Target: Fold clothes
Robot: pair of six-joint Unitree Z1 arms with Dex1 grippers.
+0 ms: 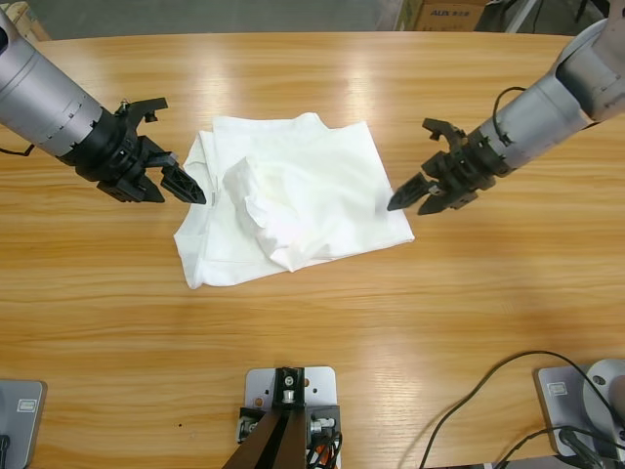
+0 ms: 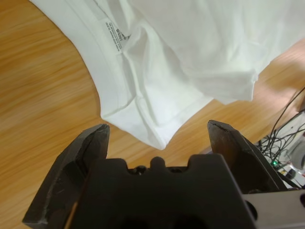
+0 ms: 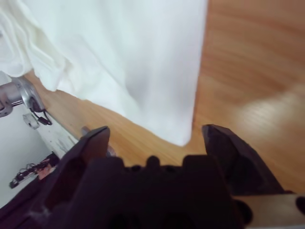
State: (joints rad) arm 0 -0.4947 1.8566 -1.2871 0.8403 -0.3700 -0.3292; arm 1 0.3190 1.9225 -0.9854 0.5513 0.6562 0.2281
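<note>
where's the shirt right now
In the high view the shirt lies crumpled mid-table, between the left gripper and right gripper.

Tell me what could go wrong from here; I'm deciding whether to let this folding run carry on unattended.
The T-shirt lies bunched, with loose layers heaped at its middle; a pinch at the edge may catch only the top layer, so the fold comes out crooked. Both the left gripper and the right gripper hang open right at the cloth's edges, low over the wooden table; closing slightly short would grab nothing, and pressing lower could scrape the wood.
</note>
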